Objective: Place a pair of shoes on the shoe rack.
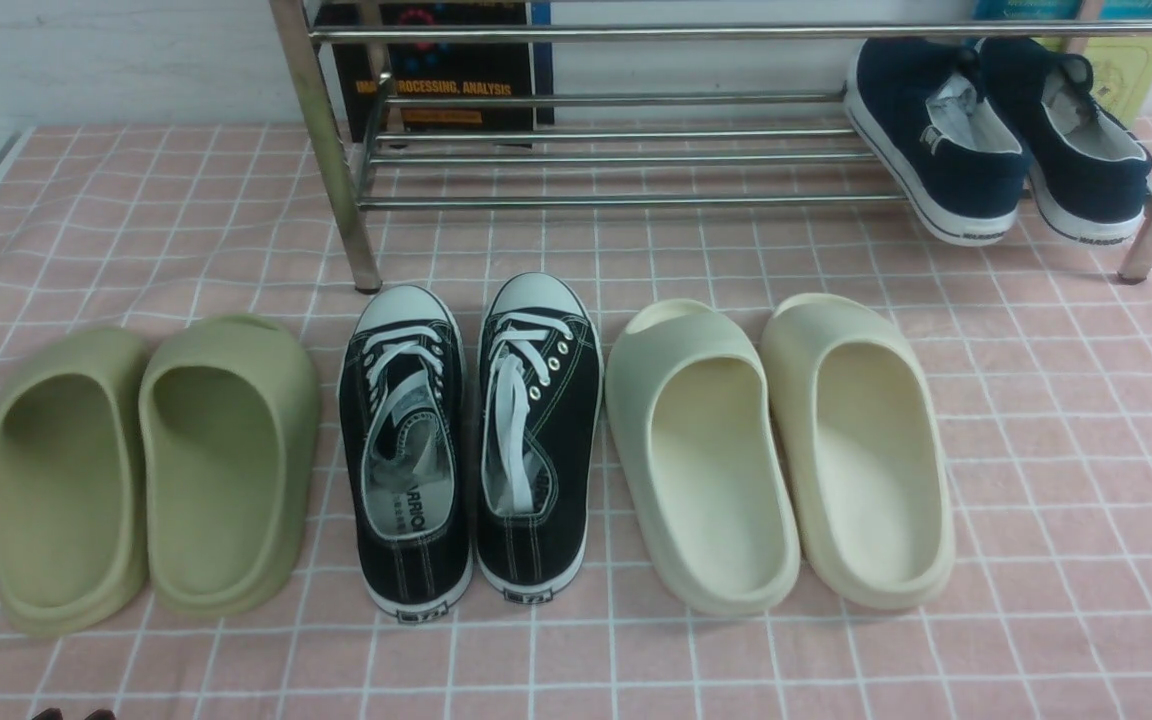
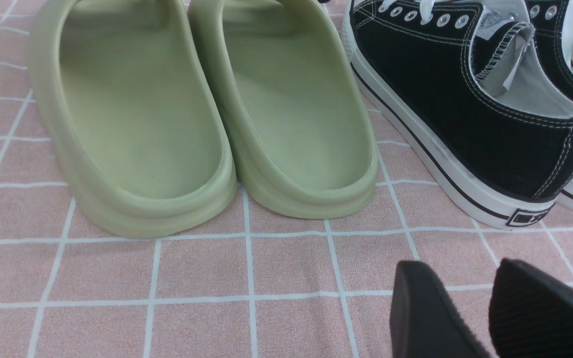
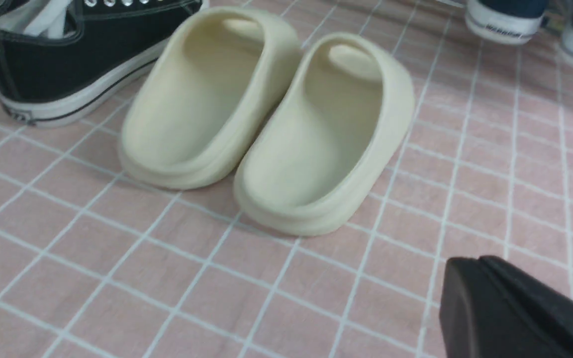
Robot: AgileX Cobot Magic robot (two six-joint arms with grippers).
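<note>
The pair of shoes, navy with white soles, leans heels-down on the right end of the shoe rack: one shoe and its mate side by side. Their heels also show in the right wrist view. My left gripper hovers low over the pink cloth, near the heels of the green slippers and black sneakers, open with nothing between its fingers. My right gripper is shut and empty, over the cloth in front of the cream slippers.
On the pink checked cloth stand three pairs in a row: green slippers, black lace-up sneakers and cream slippers. A dark book stands behind the rack's left part.
</note>
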